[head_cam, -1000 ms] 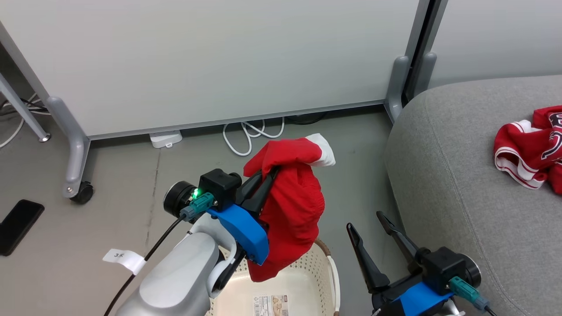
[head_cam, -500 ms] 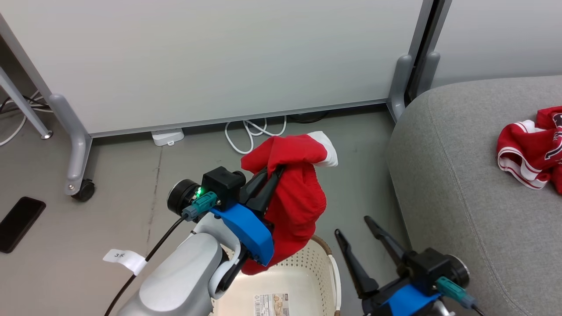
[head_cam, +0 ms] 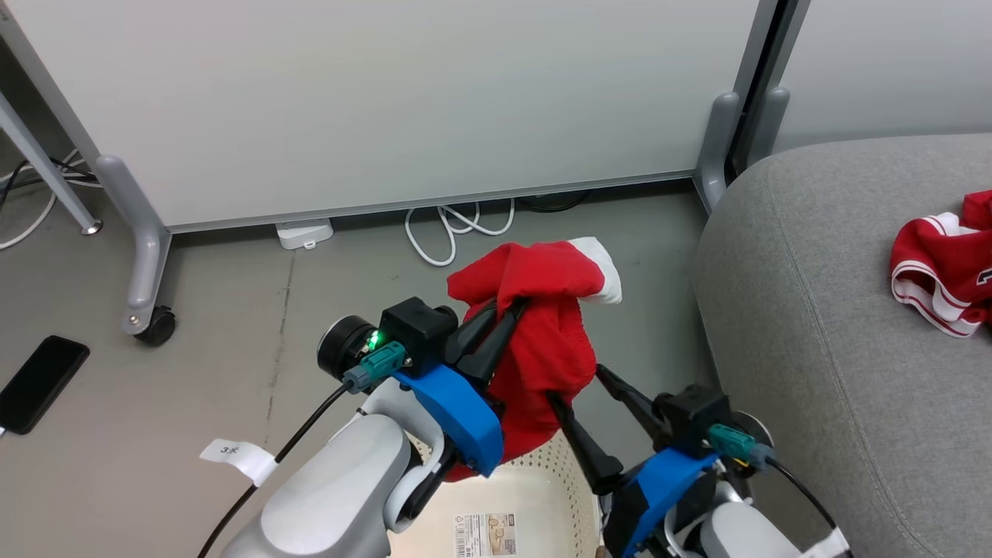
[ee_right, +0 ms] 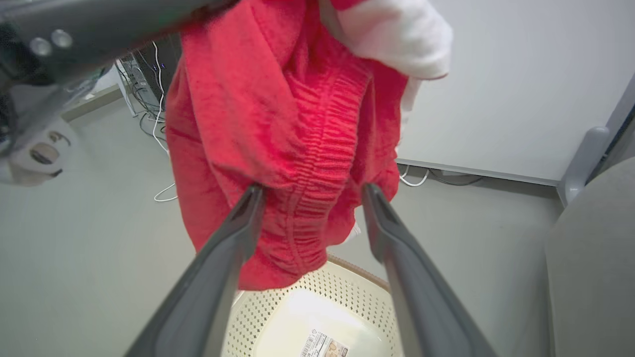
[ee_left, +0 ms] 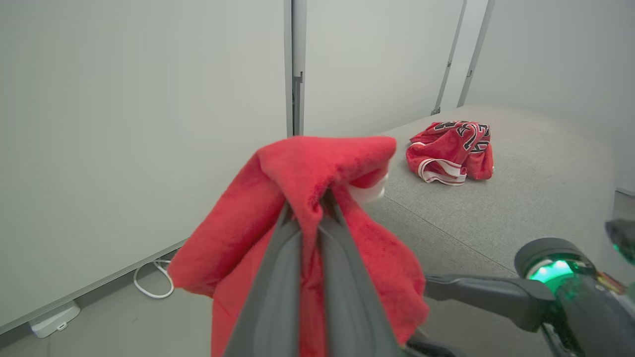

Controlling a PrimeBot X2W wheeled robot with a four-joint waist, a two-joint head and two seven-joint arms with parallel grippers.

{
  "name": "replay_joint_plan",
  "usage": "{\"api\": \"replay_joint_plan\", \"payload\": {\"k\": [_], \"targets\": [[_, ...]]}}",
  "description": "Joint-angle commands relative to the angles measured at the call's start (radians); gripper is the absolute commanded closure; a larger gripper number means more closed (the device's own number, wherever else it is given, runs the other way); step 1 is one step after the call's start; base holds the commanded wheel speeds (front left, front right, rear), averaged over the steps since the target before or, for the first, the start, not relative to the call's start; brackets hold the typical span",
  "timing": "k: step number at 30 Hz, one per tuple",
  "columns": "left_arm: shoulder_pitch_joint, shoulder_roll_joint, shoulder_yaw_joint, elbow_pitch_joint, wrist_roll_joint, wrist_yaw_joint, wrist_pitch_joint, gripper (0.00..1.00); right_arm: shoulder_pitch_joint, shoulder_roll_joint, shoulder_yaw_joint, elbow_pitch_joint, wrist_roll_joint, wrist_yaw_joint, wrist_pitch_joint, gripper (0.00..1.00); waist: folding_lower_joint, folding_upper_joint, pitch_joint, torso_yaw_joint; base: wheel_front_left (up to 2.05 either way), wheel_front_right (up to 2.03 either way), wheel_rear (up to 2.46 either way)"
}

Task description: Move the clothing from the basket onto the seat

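While tag [head_cam: 236, 456] reads "3米", basket [head_cam: 542, 484] label [head_cam: 484, 535] blurred

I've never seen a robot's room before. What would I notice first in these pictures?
The bright red garment grabs you first: the left jaws are pinched shut on it, dangling it above the cream basket in the middle of the head view. The right jaws stand wide open close by its lower end. Off to the right, a striped red jersey lies crumpled on the grey seat.
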Motion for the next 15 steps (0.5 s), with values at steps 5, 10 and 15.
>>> {"api": "replay_joint_plan", "payload": {"k": [5,10,15], "targets": [[-0.024,-0.003,-0.01,-0.016,-0.007,-0.004,0.005,1.0,-0.083,0.0,0.067,0.09,0.076,0.001,-0.018,0.0,-0.0001,-0.0001,0.0,0.011,0.0,0.0,0.0],[-0.024,-0.001,-0.016,-0.025,-0.008,-0.003,0.008,1.0,-0.133,-0.001,0.122,0.137,0.151,0.001,-0.045,0.0,-0.0001,-0.0001,0.002,0.015,0.0,0.0,0.0],[-0.021,0.001,-0.019,-0.031,-0.012,0.001,0.011,1.0,-0.166,-0.001,0.171,0.175,0.188,0.001,-0.069,0.89,-0.0001,-0.0001,0.003,0.015,0.0,0.0,0.0]]}}
